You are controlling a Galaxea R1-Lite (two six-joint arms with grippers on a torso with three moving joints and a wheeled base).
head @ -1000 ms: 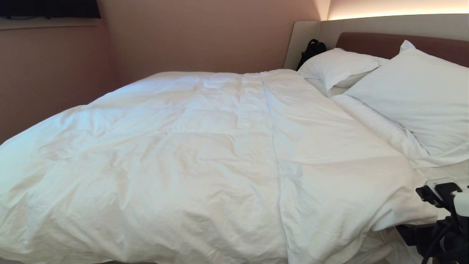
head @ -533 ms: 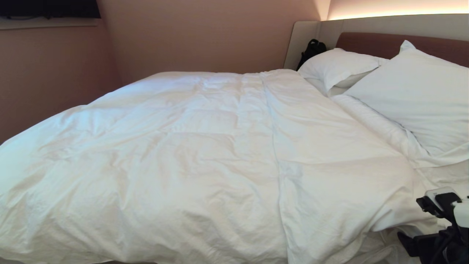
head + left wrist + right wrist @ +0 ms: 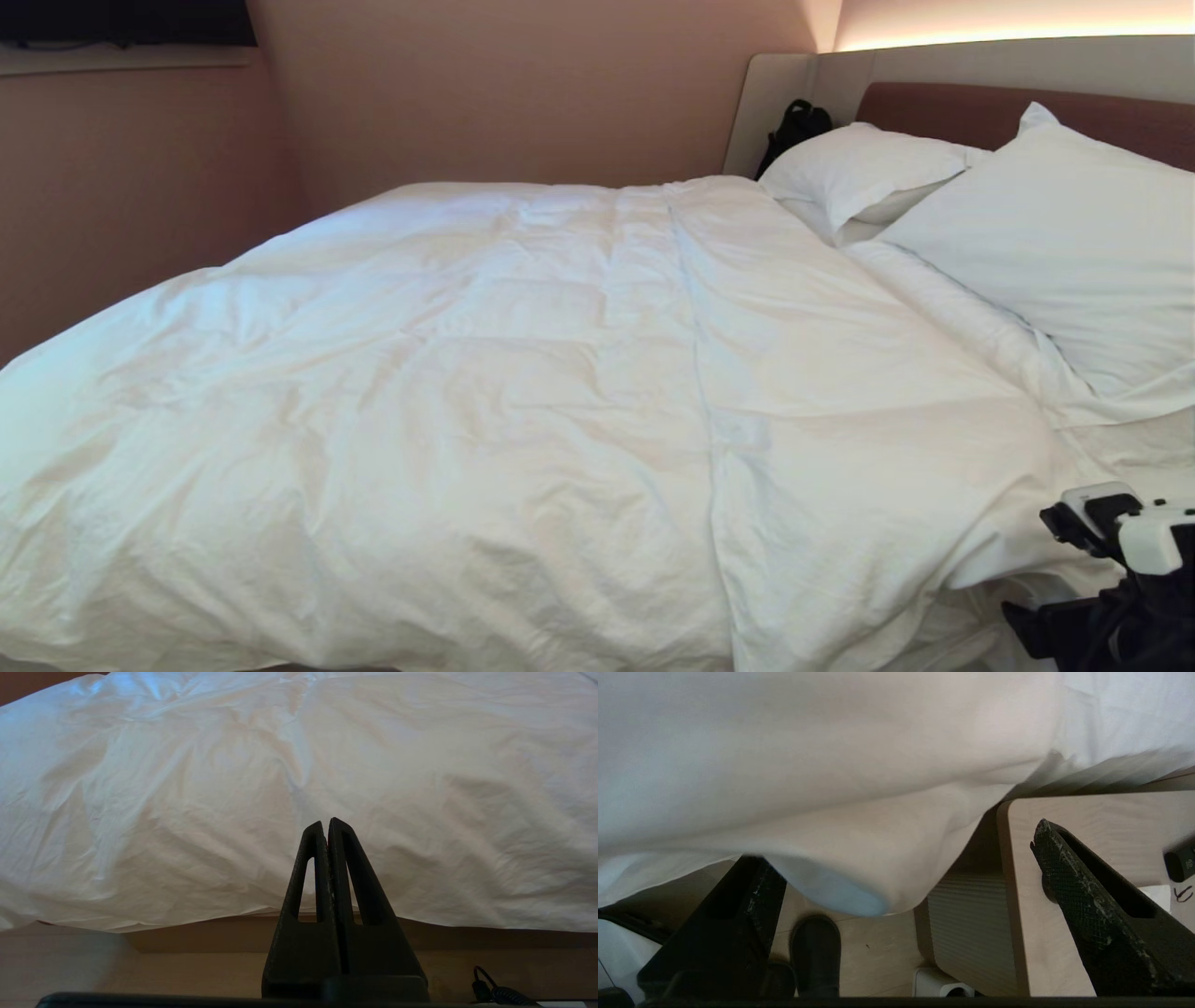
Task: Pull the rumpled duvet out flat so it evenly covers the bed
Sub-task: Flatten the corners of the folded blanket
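The white wrinkled duvet (image 3: 560, 401) lies spread over most of the bed (image 3: 1153, 448), its near edge hanging over the side. In the left wrist view the duvet (image 3: 233, 788) drapes down to the brown bed base (image 3: 187, 938), and my left gripper (image 3: 327, 823) is shut and empty just in front of it. At the head view's lower right, my right arm (image 3: 1120, 532) sits by the duvet's near corner. My right gripper (image 3: 899, 844) is open, with a hanging duvet corner (image 3: 840, 882) between its fingers; one fingertip is hidden behind the cloth.
Two white pillows (image 3: 1055, 233) (image 3: 859, 168) lean on the brown headboard (image 3: 980, 107), with a black bag (image 3: 794, 126) behind them. A light wooden bedside table (image 3: 1092, 812) with a ribbed side (image 3: 966, 924) stands beside the right gripper. A pink wall runs along the far side.
My right arm has sunk a little and shifted slightly left toward the duvet's corner. The duvet and the left gripper have not moved.
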